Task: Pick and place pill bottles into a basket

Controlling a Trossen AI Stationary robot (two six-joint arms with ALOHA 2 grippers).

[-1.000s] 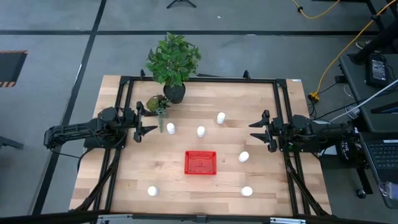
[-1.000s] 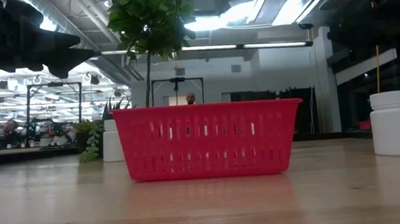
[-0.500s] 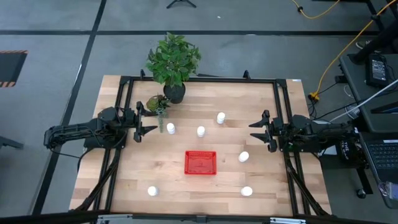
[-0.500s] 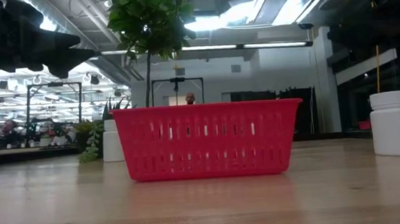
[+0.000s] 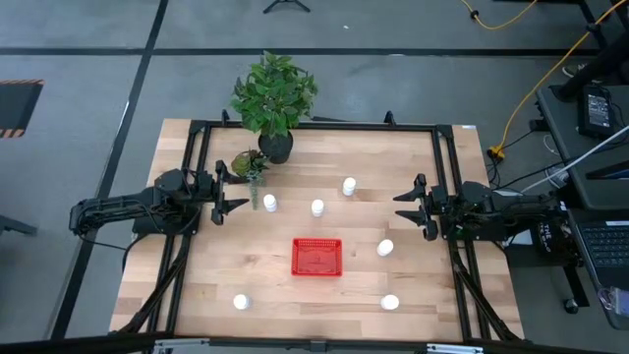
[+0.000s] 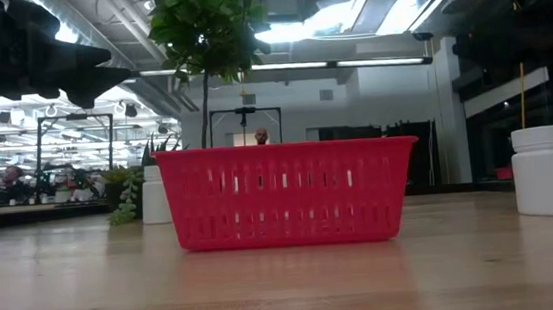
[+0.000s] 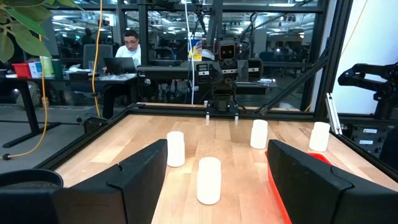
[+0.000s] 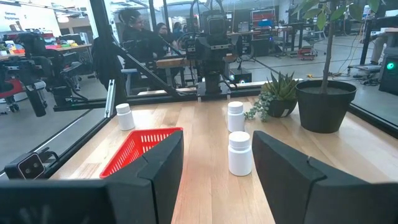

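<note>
No readable writing on my feeds: the pill bottles are plain white with no visible label, and a screen or sign far back in the right wrist view is too small to read.

Left gripper (image 5: 234,193) sits at the left table edge, arm reaching in level from the left, fingers spread wide, nothing between them. In its wrist view the gap frames the nearest bottle (image 7: 208,180). Right gripper (image 5: 411,207) mirrors it at the right edge, level, fingers also wide and empty; through its gap I see another bottle (image 8: 239,153).

The basket (image 5: 316,257), red mesh, sits mid-table slightly toward the front, with no bottle in it that I can see from above. Six bottles stand on the table (image 5: 295,300), all outside it: one (image 5: 269,203) close to the left gripper, one (image 5: 317,207) behind the basket, one (image 5: 349,186) further back, one (image 5: 385,248) right of the basket, one (image 5: 390,303) front right, one (image 5: 241,302) front left. Low view shows the basket (image 6: 286,194) side-on and a bottle (image 6: 545,171) to its right.

Potted plant (image 5: 274,95) stands at the back edge, a small succulent (image 5: 250,164) just in front of it.

Versus a second ago: no change. Both arms, all bottles and the basket are in the same spots.
</note>
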